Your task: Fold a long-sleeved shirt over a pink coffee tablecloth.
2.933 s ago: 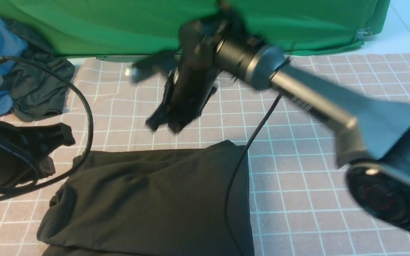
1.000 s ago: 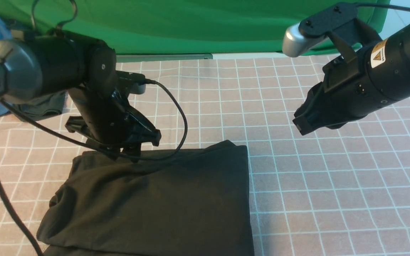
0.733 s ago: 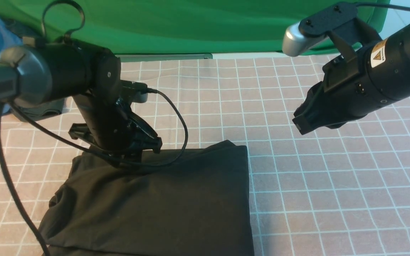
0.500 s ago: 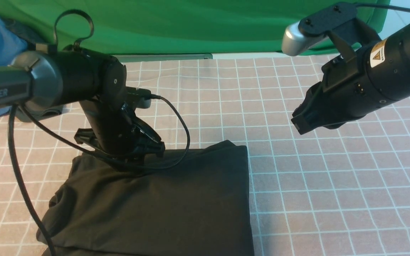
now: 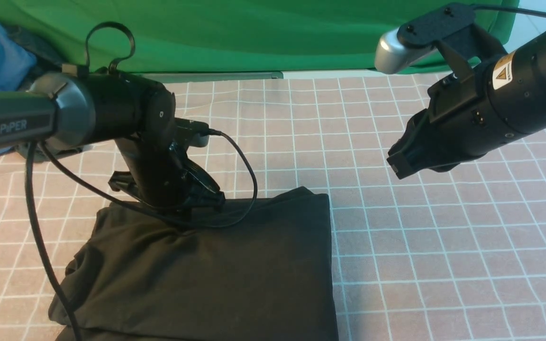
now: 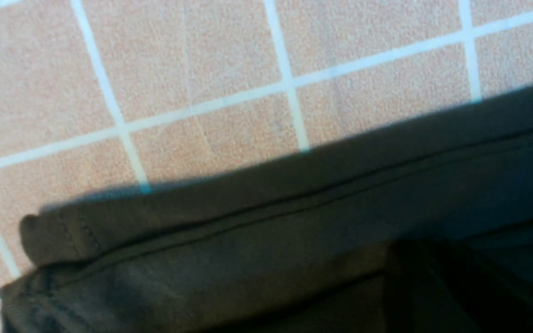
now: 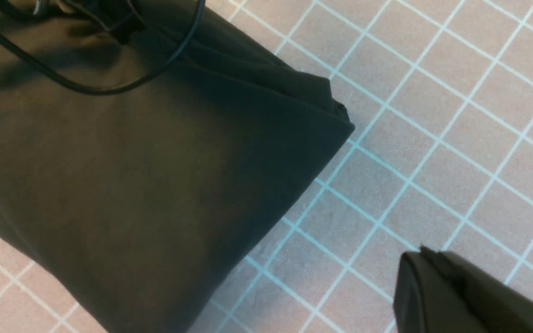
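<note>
At the left, the left gripper (image 5: 180, 214) has slid rightward along the far hem of the long-sleeved shirt (image 5: 216, 279) over the last second and now presses down onto it. Whether its jaws are parted or pinching fabric cannot be told: the wrist body hides them, and the left wrist view shows only the stitched hem against the grid. The shirt keeps the same folded black block shape at the near left of the pink coffee tablecloth (image 5: 443, 246), so the fold looks largely done and this seems a smoothing or last pinch. Its right edge runs straight, with wide bare cloth beyond. There the right gripper (image 5: 397, 166), pulled back from the middle, hovers clenched on nothing, well apart from the shirt.
</note>
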Robot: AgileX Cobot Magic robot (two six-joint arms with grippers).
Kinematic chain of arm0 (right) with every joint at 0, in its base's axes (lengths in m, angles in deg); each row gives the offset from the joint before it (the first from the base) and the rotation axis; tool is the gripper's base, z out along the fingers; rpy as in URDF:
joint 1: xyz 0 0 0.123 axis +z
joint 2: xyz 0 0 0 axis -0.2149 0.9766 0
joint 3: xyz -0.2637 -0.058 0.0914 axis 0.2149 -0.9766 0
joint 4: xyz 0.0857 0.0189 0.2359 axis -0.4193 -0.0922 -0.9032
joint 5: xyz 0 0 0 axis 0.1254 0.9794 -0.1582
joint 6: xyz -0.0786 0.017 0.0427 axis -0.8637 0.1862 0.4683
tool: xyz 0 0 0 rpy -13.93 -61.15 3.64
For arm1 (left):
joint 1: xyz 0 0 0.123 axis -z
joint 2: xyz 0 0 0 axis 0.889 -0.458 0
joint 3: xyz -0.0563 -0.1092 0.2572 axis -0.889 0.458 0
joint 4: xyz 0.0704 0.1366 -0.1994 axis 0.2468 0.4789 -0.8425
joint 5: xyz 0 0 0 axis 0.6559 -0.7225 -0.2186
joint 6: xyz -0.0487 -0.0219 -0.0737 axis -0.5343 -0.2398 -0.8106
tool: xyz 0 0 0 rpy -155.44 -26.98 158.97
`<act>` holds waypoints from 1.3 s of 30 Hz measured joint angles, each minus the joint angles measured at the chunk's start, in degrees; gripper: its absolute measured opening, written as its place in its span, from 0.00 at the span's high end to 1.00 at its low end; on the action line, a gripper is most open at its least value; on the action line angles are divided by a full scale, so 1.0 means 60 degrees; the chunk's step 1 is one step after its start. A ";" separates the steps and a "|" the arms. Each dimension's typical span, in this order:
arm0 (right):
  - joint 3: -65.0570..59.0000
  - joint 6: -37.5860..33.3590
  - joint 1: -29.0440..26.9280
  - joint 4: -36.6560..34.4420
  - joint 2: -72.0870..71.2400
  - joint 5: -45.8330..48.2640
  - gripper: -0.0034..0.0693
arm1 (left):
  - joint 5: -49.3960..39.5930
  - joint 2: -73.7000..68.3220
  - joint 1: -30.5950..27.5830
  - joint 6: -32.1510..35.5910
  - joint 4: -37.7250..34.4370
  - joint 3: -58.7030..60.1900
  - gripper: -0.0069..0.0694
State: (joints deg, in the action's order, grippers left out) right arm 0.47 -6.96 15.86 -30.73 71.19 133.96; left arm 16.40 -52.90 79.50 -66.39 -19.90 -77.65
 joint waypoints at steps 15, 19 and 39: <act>0.0000 -0.0013 -0.0012 -0.0010 0.0000 -0.0013 0.90 | -0.0406 0.1255 0.0000 -0.0663 0.0297 0.0001 0.89; 0.0000 -0.0010 -0.0012 -0.0010 0.0000 -0.0042 0.90 | -0.1236 0.1255 -0.0009 -0.0025 -0.0324 0.0001 0.89; 0.0000 -0.0175 -0.0012 -0.0252 0.0000 -0.0292 0.90 | -0.0739 0.0262 0.0000 0.0676 0.0619 0.0028 0.18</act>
State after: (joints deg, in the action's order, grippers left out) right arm 0.47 -8.01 15.79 -32.24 71.19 132.20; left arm 11.97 -51.33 79.50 -62.34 -16.18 -77.49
